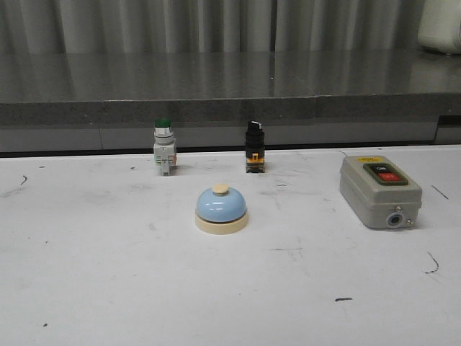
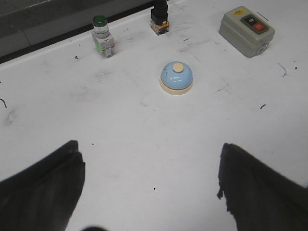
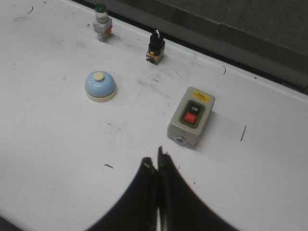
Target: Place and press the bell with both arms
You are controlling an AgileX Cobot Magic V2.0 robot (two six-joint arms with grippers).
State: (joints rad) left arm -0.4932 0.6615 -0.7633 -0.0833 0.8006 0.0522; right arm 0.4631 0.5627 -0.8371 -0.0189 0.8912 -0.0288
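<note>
The bell (image 1: 222, 209) is a light-blue dome with a cream base and cream top button. It stands upright on the white table, near the middle. It also shows in the left wrist view (image 2: 176, 77) and the right wrist view (image 3: 100, 86). My left gripper (image 2: 149, 159) is open and empty, its two dark fingers wide apart, held above the table well short of the bell. My right gripper (image 3: 157, 162) is shut with nothing between its fingers, above the table near the grey switch box. Neither gripper shows in the front view.
A grey switch box (image 1: 379, 191) with ON and OFF buttons lies at the right. A green-capped push button (image 1: 163, 146) and a black selector switch (image 1: 254, 146) stand behind the bell. A raised grey ledge (image 1: 216, 101) runs along the table's far edge.
</note>
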